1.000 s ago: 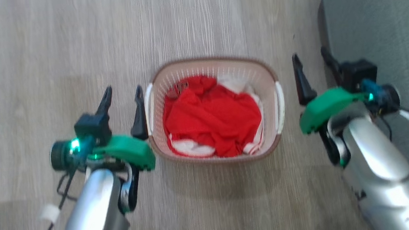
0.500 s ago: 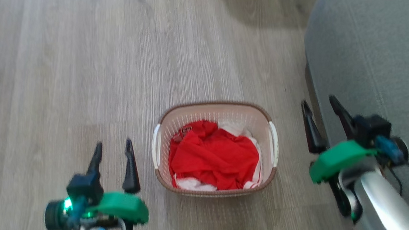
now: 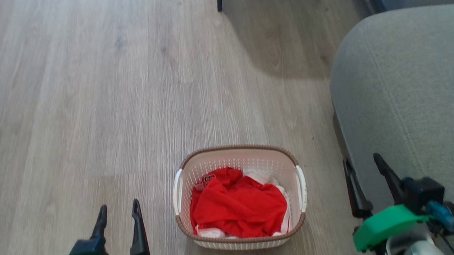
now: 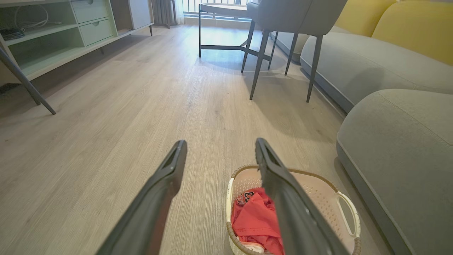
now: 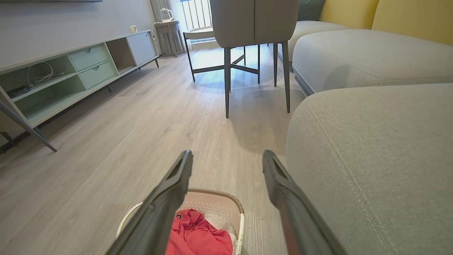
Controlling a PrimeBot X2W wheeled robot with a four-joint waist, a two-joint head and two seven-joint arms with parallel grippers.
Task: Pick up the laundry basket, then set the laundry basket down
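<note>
Head view: basket sits on floor between two spread grippers

The laundry basket (image 3: pixel 234 161), holding red and white clothes (image 3: pixel 238 206), stands on the wooden floor (image 3: pixel 84 94) near a grey sofa (image 3: pixel 412 86) to its right. The left gripper (image 3: pixel 119 205) and right gripper (image 3: pixel 361 159) flank it, fingers parted, empty, neither touching it.

A grey sofa (image 3: pixel 412 86) borders the wood floor (image 3: pixel 84 94); a chair (image 5: pixel 254 21) and low cabinet (image 5: pixel 88 63) stand beyond.
</note>
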